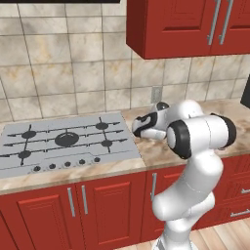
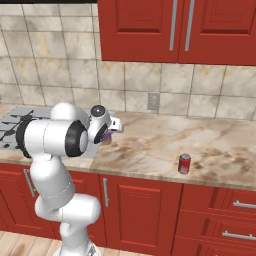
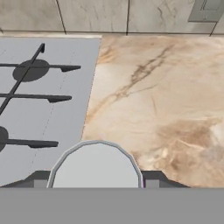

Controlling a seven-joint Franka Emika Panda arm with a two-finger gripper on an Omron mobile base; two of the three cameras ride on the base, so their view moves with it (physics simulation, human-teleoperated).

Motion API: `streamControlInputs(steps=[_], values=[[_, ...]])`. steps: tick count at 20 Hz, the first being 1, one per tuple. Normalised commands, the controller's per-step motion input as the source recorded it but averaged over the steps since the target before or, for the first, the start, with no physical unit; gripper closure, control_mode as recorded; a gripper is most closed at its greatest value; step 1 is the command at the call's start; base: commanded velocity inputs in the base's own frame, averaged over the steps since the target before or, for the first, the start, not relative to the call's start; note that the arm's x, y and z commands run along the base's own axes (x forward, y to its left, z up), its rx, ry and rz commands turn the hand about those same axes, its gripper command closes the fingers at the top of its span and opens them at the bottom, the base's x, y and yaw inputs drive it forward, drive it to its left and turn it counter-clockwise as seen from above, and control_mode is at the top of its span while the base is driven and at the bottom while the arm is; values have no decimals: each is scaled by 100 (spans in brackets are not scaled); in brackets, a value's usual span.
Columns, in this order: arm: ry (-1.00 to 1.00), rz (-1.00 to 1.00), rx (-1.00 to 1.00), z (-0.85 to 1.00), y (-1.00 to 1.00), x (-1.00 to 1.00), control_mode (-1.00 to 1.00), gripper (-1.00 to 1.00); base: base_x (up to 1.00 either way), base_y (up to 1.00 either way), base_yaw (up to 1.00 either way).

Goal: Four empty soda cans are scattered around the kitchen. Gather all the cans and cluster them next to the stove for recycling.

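Observation:
My gripper (image 2: 106,137) is shut on a purple soda can (image 2: 107,135), low over the counter just right of the stove (image 1: 63,139). In the hand view the can's silvery top (image 3: 97,166) sits between my two dark fingertips (image 3: 38,180), straddling the line where the stove's right edge (image 3: 43,105) meets the beige counter. From the left base view my hand (image 1: 146,126) hides the can. Whether the can rests on the surface or hangs above it, I cannot tell. A red soda can (image 2: 184,163) stands upright near the counter's front edge, well to the right.
A beige marbled counter (image 2: 160,145) runs right from the stove. A wall outlet (image 2: 153,101) sits on the tiled backsplash behind it. Red upper cabinets (image 1: 190,24) hang overhead. A dark object (image 1: 245,93) shows at the far right edge.

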Motion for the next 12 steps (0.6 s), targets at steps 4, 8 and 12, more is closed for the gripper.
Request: streamControlInputs(steps=[4, 8, 12], values=[[0, 0, 0, 0, -7, 36, -100, 100, 0, 0, 0], [0, 0, 0, 0, -1, 38, -100, 100, 0, 0, 0], [0, 0, 0, 0, 0, 38, -100, 100, 0, 0, 0]])
